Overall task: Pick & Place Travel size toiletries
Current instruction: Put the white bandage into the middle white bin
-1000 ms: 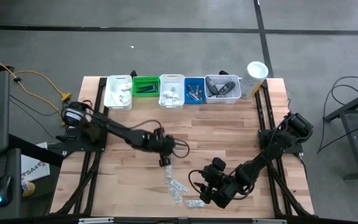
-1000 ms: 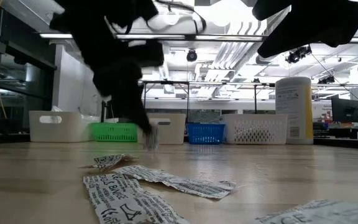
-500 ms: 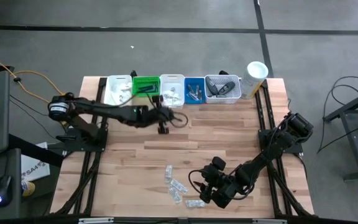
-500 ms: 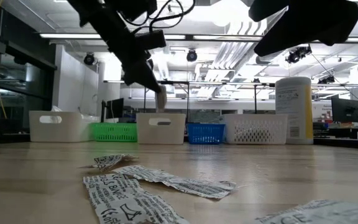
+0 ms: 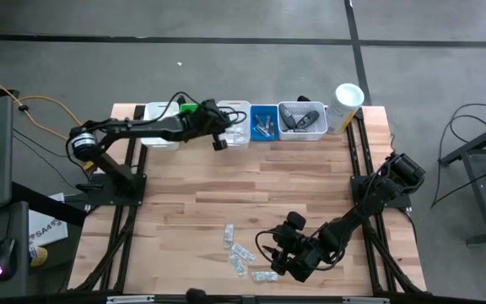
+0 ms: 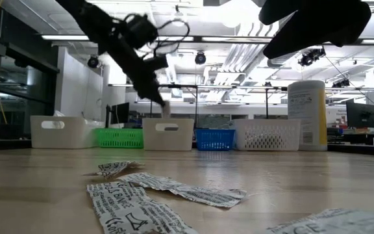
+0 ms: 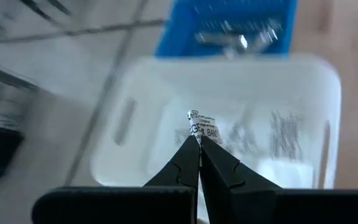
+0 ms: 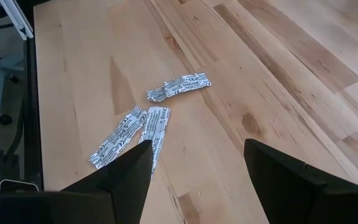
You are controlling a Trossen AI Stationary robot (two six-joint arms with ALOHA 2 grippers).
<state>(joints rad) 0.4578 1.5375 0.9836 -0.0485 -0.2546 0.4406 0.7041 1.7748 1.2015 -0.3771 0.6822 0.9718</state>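
While the left gripper (image 7: 199, 142) hung over the white bin (image 7: 328, 99) at the table's far edge, its fingers were pressed together on a printed sachet (image 7: 202, 127), pinched by one end w/ the rest sticking out past the tips. Just beside that bin sat the blue bin (image 7: 229, 28) w/ silvery items inside; the green bin (image 5: 194, 116) was on its other side. Risk here: the pinch looked thin, so the sachet could slip or flutter out early, or land on the rim and drop to the table if released off-centre. Nearer the front edge, four loose sachets (image 8: 143, 127) lay on the wood. Just right of centre the right gripper (image 8: 194, 168) hovered near them, fingers spread, holding nothing. If it came down skewed it could shove the flat sachets around instead of gripping one, since they lay touching.
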